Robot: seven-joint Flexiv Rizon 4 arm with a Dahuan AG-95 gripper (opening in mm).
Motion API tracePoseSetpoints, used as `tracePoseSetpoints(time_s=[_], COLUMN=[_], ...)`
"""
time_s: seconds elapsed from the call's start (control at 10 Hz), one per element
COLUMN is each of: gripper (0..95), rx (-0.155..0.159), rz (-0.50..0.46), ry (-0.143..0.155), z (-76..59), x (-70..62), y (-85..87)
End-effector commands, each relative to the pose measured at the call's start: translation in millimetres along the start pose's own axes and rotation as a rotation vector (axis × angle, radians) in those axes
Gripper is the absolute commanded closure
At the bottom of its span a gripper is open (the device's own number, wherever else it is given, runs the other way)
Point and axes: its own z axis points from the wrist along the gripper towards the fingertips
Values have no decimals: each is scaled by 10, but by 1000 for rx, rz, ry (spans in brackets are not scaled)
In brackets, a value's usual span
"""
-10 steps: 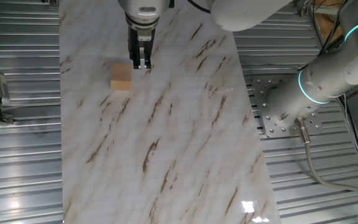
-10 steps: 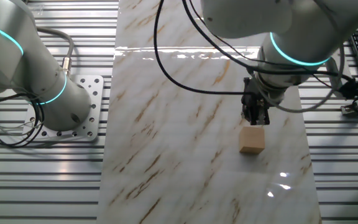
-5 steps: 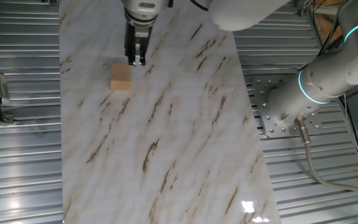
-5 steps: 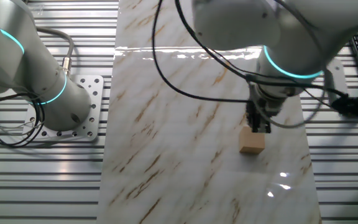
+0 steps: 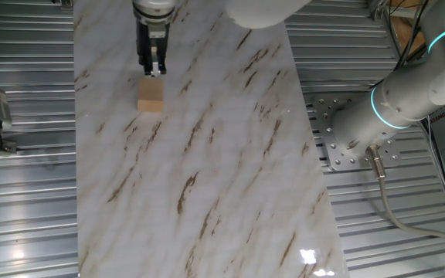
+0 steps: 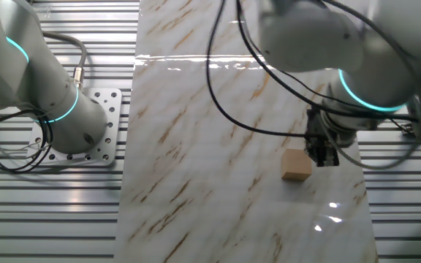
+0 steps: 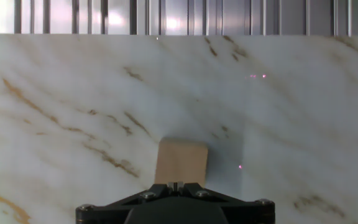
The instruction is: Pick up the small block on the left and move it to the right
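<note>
The small block (image 5: 151, 96) is a plain light-tan wooden cube resting on the marble tabletop (image 5: 207, 170), near its left side in one fixed view. It also shows in the other fixed view (image 6: 297, 164) and in the hand view (image 7: 181, 161). My gripper (image 5: 152, 71) hangs just above and behind the block, with its black fingers pressed together and nothing between them. In the other fixed view the gripper (image 6: 324, 158) is right beside the block. In the hand view the closed fingertips (image 7: 176, 184) sit at the block's near edge.
My own arm's base (image 5: 408, 100) stands on a bolted plate right of the table; it shows at left in the other fixed view (image 6: 42, 95). Ribbed metal flooring (image 5: 22, 193) surrounds the table. Black cables (image 6: 240, 95) hang over the marble.
The gripper has moved sideways toward the block, from beside it to directly over its far edge. The block has not moved. The fingers stay shut.
</note>
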Motion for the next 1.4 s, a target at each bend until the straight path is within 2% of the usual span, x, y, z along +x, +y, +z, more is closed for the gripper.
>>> tracePoseSetpoints(time_s=[0.1,1.2,1.4], gripper=[950,950,950], rx=[0,5,5], rz=[3,-46,-56], ry=[-28,-26,-34], z=[66,224,240], x=[-46,-126,-129], y=[16,31,29])
